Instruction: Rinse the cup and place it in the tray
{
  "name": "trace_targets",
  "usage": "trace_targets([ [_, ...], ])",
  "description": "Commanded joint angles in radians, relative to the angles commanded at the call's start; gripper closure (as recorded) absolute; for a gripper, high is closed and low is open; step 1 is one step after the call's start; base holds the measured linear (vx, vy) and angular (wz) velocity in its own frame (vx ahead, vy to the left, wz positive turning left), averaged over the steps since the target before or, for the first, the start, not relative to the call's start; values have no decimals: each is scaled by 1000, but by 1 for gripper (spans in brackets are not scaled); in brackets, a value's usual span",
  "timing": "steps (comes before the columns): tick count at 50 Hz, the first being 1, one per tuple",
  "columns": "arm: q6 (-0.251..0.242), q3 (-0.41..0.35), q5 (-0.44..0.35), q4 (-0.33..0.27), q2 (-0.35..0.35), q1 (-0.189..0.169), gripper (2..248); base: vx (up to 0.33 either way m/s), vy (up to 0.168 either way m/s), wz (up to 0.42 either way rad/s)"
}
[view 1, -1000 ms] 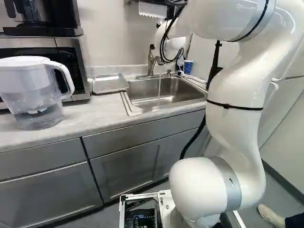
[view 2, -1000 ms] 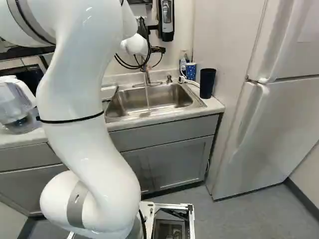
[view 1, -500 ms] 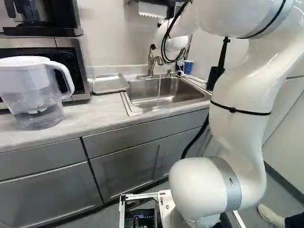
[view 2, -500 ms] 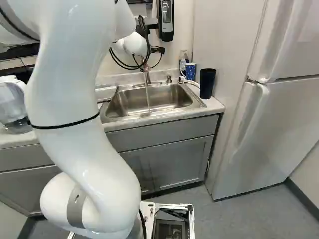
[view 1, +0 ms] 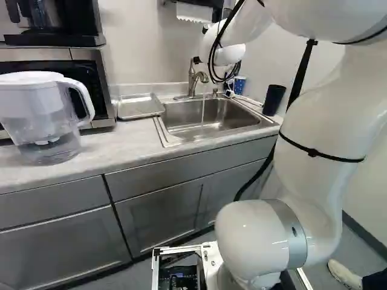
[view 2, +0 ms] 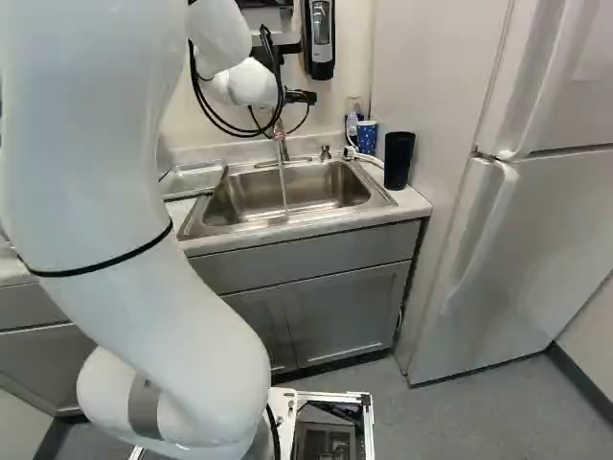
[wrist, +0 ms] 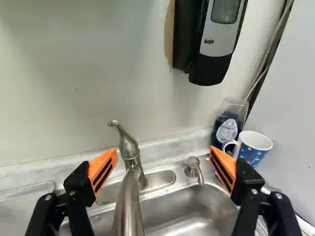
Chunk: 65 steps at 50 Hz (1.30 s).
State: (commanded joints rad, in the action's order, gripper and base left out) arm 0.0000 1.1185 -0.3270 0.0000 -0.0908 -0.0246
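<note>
Cup (wrist: 252,149) in all three views, dark tumbler (view 2: 398,161) in base views alone, jaws (wrist: 163,152) spread wide

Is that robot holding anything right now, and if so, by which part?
Nothing is held: the jaws stand wide open. The faucet shows between them, ungripped, and the dotted cup stands beside a bottle.

Two cups (wrist: 252,153), one pitcher (view 1: 45,121), one sink (view 1: 217,115), apparently one tray (view 1: 139,107).

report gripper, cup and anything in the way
Gripper open, nothing gripped. Blue-and-white dotted mug upright beside stainless-steel sink. Possible obstacle: brushed-metal faucet ahead of gripper, water running.
</note>
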Motion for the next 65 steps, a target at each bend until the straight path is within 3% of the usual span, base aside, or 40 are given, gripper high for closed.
trace_targets([
  [41,0,-160,3,0,159,4,3,0,0,0],
  [65,0,-208,81,0,209,19,3,0,0,0],
])
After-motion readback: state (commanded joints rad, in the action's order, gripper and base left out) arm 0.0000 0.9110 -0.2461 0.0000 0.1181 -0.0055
